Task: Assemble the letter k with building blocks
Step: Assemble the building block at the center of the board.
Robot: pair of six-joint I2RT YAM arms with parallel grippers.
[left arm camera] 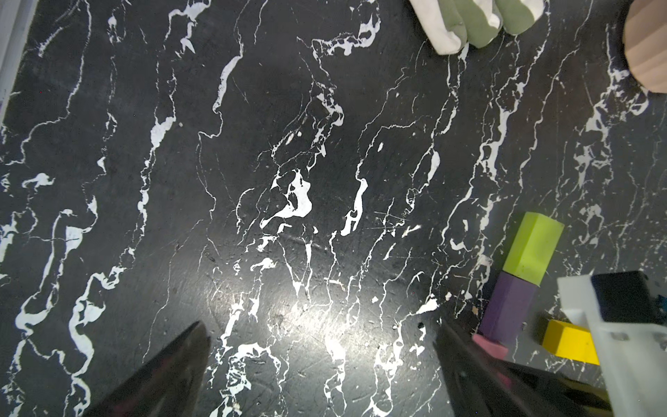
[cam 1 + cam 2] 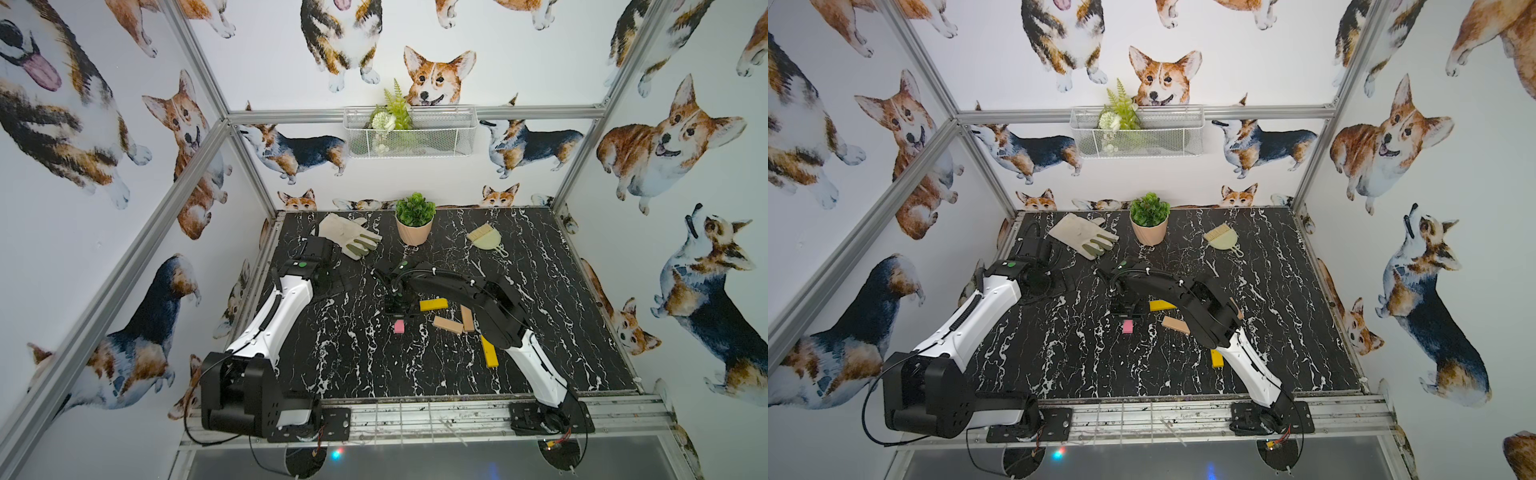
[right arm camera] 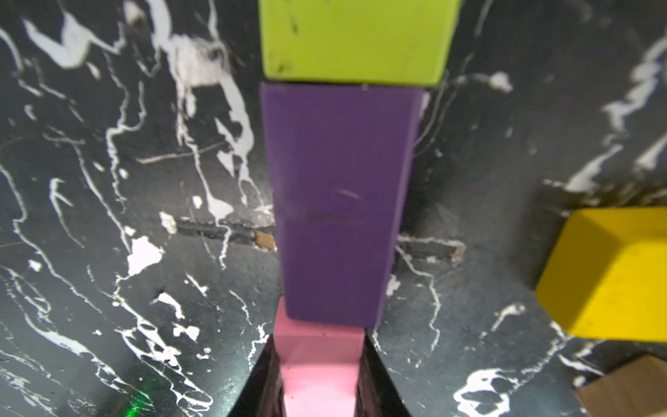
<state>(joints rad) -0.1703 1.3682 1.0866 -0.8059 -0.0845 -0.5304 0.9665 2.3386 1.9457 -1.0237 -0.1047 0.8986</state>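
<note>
In the right wrist view a green block (image 3: 357,36), a purple block (image 3: 339,202) and a pink block (image 3: 319,368) lie end to end in one line. My right gripper (image 3: 319,382) is shut on the pink block, whose far end meets the purple one. In both top views the pink block (image 2: 399,326) shows below the right gripper (image 2: 397,309); the arm hides the green and purple blocks. Beside it lie a yellow block (image 2: 433,304), two tan blocks (image 2: 448,324) (image 2: 467,318) and a second yellow block (image 2: 489,351). My left gripper (image 1: 321,325) stands open over bare table, left of the line.
A work glove (image 2: 349,235), a potted plant (image 2: 414,222) and a hand brush with dustpan (image 2: 486,239) lie along the back of the black marble table (image 2: 374,365). A wire basket (image 2: 409,133) hangs on the back wall. Aluminium frame posts edge the table.
</note>
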